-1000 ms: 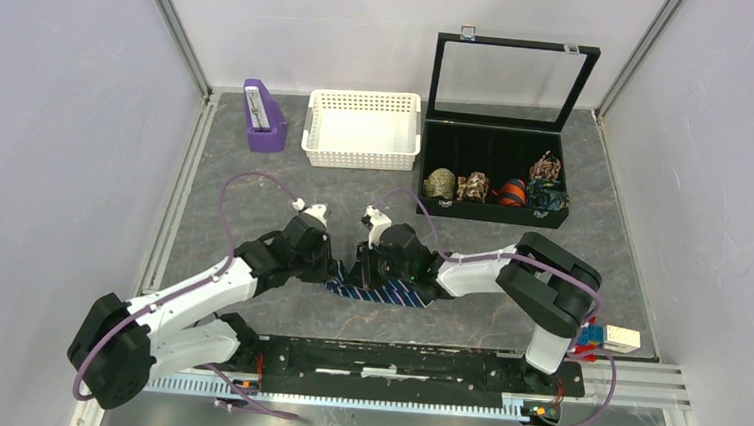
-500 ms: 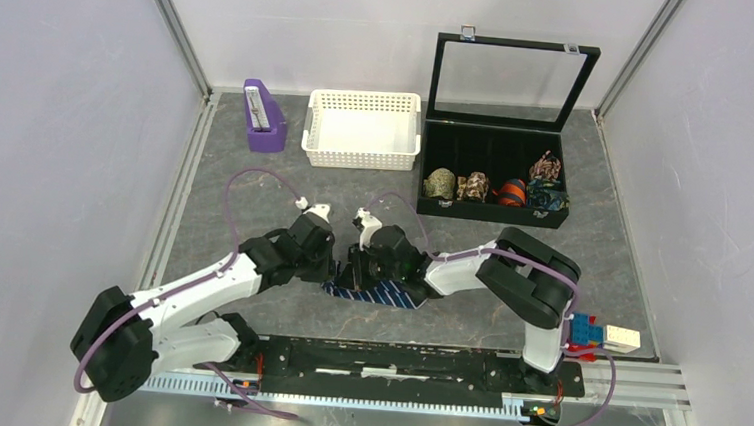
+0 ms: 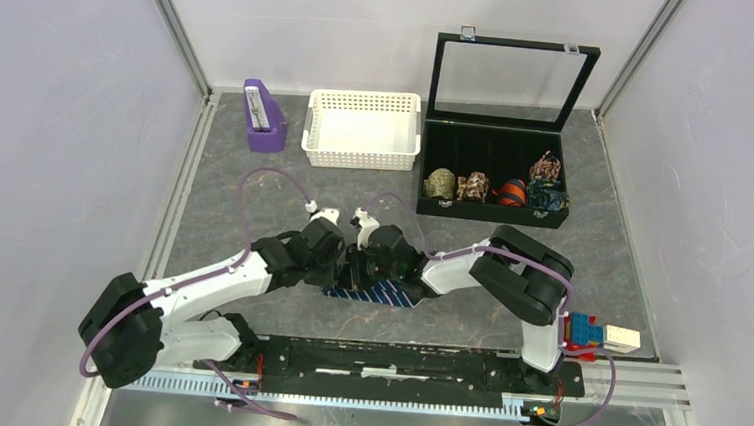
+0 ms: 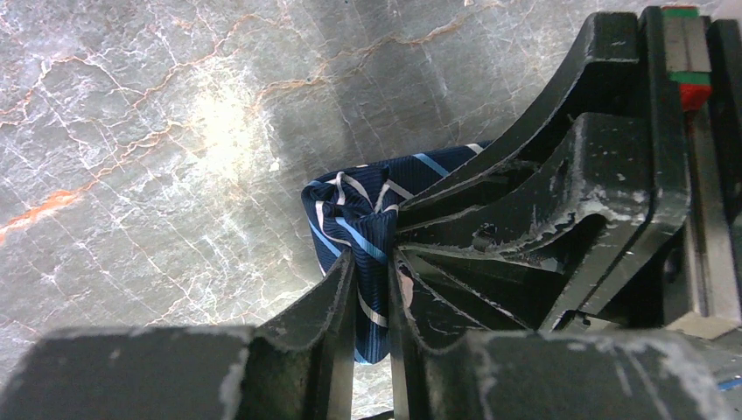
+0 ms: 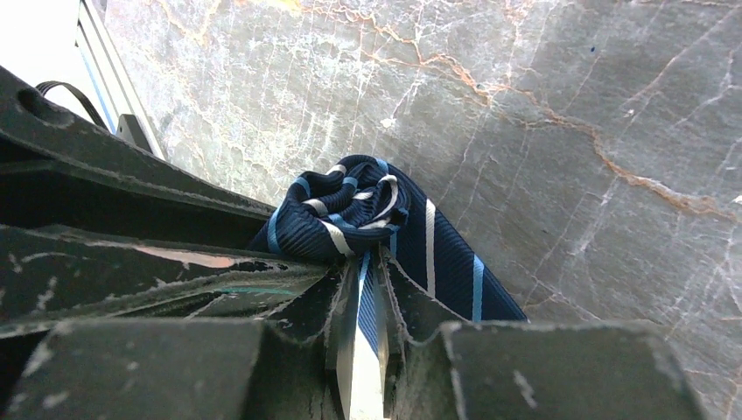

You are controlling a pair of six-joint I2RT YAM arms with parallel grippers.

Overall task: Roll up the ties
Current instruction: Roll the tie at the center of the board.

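The navy tie (image 3: 379, 293) with thin light stripes lies on the grey table in front of the arm bases, partly flat and partly rolled. Its coiled end (image 5: 346, 206) is bunched between the two grippers, which meet tip to tip over it. My left gripper (image 4: 371, 262) is shut on a fold of the tie (image 4: 363, 223) from the left. My right gripper (image 5: 367, 262) is shut on the tie's edge from the right, and the flat strip (image 5: 455, 262) runs off beside its fingers. In the top view both grippers (image 3: 352, 264) hide the roll.
An open black box (image 3: 495, 181) at the back right holds several rolled ties in olive, brown and orange. A white basket (image 3: 363, 129) and a purple holder (image 3: 263, 115) stand at the back. Coloured blocks (image 3: 605, 336) sit near the right arm's base.
The right arm has shifted a little to the left together with the tie, and the left arm's wrist has closed in on the right gripper. Both stay shut on the tie.
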